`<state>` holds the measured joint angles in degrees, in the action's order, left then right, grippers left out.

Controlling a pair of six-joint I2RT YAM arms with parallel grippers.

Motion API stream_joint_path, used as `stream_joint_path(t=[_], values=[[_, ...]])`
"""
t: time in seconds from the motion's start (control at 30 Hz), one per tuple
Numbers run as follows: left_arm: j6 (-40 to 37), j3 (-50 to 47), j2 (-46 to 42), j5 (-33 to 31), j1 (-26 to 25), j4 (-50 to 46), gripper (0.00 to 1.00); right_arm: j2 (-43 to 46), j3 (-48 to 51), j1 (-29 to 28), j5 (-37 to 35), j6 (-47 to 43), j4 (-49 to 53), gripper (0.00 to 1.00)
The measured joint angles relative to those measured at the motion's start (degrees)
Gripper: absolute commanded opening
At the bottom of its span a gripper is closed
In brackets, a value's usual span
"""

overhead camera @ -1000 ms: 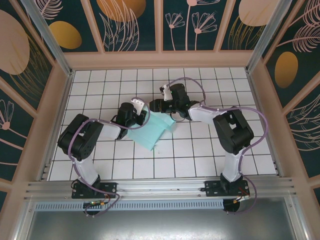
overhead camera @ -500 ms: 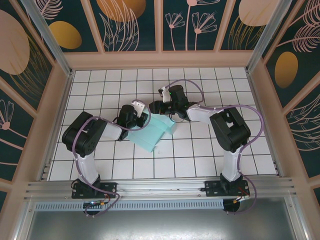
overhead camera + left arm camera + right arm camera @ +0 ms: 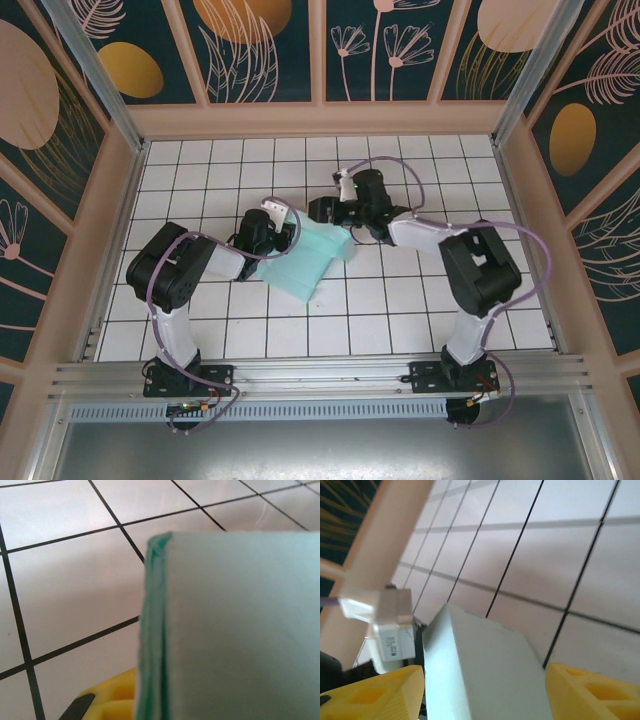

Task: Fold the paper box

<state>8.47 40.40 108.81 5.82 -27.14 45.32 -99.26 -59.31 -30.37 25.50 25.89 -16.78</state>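
The paper box [image 3: 308,258] is pale turquoise card, lying partly folded on the tiled floor mid-table, with one panel raised at its far end. My left gripper [image 3: 283,234] is shut on the box's left edge. In the left wrist view the card edge [image 3: 155,645] stands upright beside one yellow finger [image 3: 107,700]; the other finger is hidden behind the card. My right gripper [image 3: 326,212] is open at the box's far end. Its yellow fingers [image 3: 370,692] stand wide on either side of the raised panel [image 3: 485,670].
White tiled floor [image 3: 400,300] with black grid lines runs all round the box. Pale wooden walls [image 3: 320,120] close off the back and both sides. The left arm's white wrist camera [image 3: 392,625] sits close behind the box in the right wrist view.
My right gripper has opened wider and shifted slightly right along the box's far end, its elbow swinging right. The left gripper keeps its hold on the box's edge.
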Motion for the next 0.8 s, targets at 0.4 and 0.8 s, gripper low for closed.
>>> stream_joint_path(t=[0.4,0.8], values=[[25.46,2.73,0.0,2.21,1.9,10.21,0.0,27.28,22.71,12.26,-8.07,7.82,-20.11,0.66],[38.23,7.52,1.44,13.16,2.38,22.43,0.0,23.08,31.08,11.78,1.66,20.0,-34.97,0.66]])
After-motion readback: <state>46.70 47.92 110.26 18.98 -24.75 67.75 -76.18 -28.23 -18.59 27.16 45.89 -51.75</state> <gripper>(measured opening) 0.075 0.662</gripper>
